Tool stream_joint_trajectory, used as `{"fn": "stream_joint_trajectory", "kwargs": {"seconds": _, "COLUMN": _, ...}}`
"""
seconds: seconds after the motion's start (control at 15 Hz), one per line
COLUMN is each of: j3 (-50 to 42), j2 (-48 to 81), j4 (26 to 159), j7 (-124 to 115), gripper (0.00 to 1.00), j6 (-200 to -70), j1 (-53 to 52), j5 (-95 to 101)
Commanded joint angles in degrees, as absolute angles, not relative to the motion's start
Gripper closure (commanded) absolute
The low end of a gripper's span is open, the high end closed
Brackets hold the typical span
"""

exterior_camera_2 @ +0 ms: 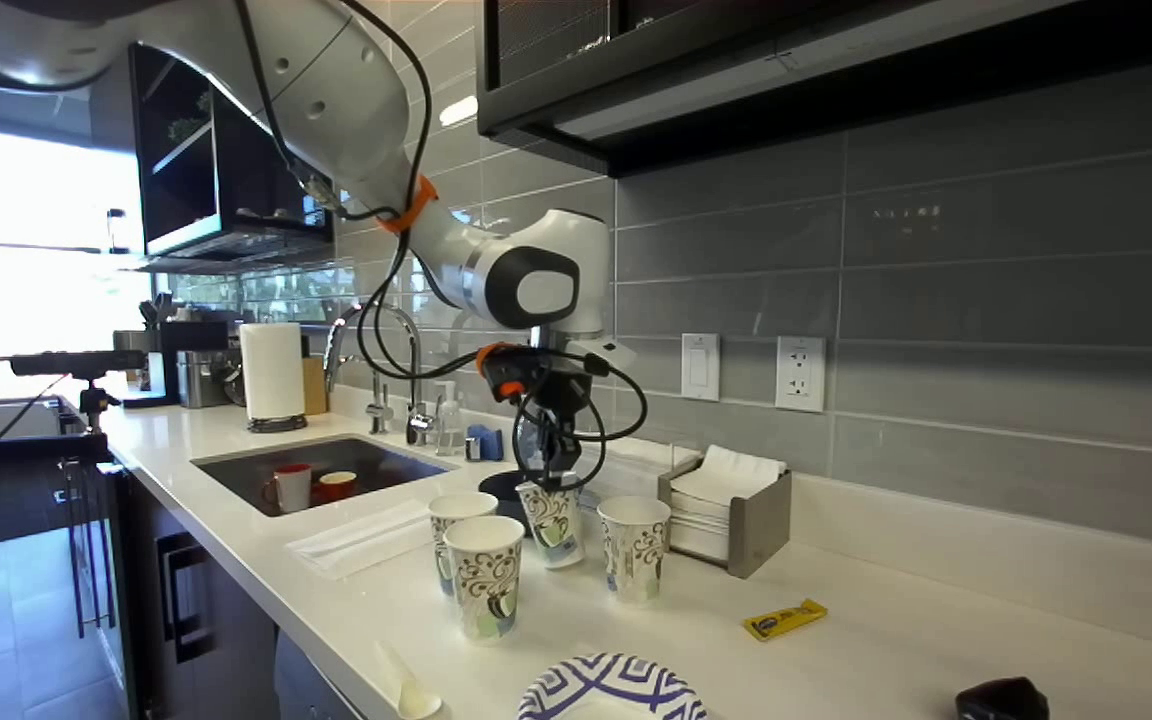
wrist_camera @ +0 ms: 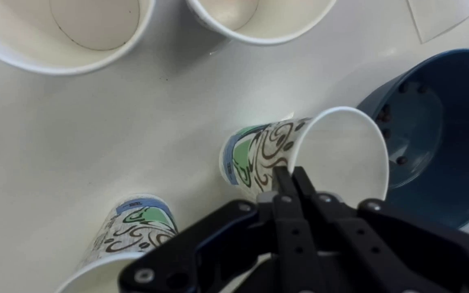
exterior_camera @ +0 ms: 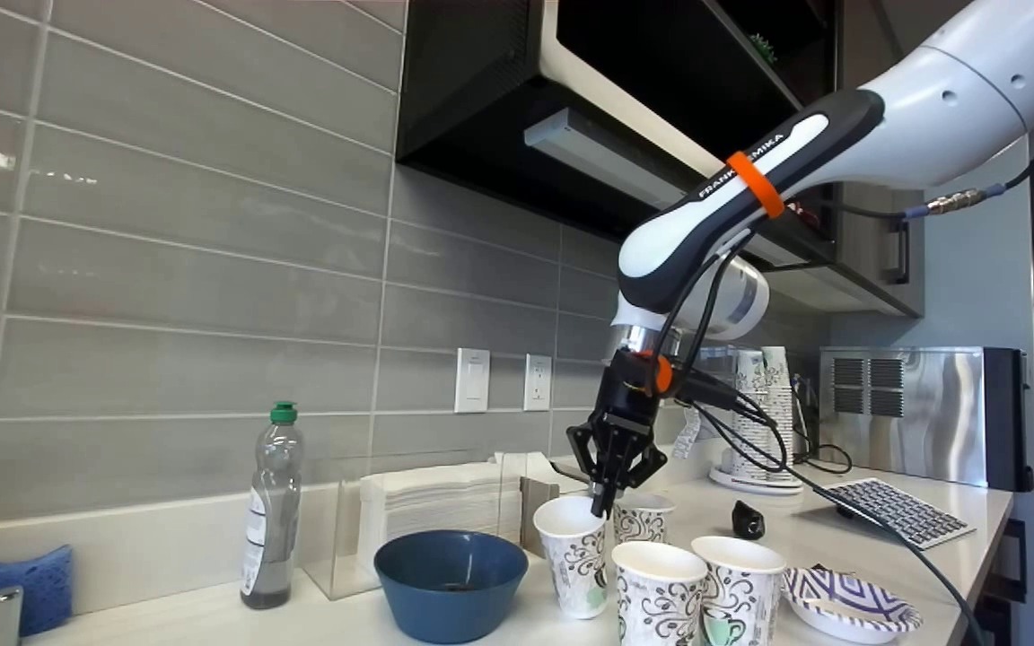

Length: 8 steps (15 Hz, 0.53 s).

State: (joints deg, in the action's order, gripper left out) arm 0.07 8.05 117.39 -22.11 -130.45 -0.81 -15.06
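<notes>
Paper cup [wrist_camera: 312,150] is pinched at its rim beneath the narrowed gripper [wrist_camera: 291,170], its long axis tilted and its mouth leaned toward the blue bowl [wrist_camera: 466,154] just beside it.

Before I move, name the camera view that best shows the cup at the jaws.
An exterior view shows the cup best, nearly unblocked, rim to base. The wrist view looks into its mouth, jaws covering part. In an exterior view the cup looks smaller, rim partly hidden.

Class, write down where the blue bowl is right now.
In an exterior view, the blue bowl stands low, left of centre, between the green-capped bottle and the leftmost paper cup.
</notes>
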Motion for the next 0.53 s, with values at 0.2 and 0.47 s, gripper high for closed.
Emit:
{"fn": "stream_joint_trajectory", "kwargs": {"seconds": 0.2, "j3": -1.24, "j2": 6.27, "j4": 121.15, "j7": -23.58, "gripper": 0.99, "j6": -131.83, "j1": -0.59, "j5": -14.28}}
{"fn": "stream_joint_trajectory", "kwargs": {"seconds": 0.47, "j3": -1.97, "j2": 5.56, "j4": 121.81, "j7": -23.68, "gripper": 0.99, "j6": -131.65, "j1": -0.39, "j5": -13.73}}
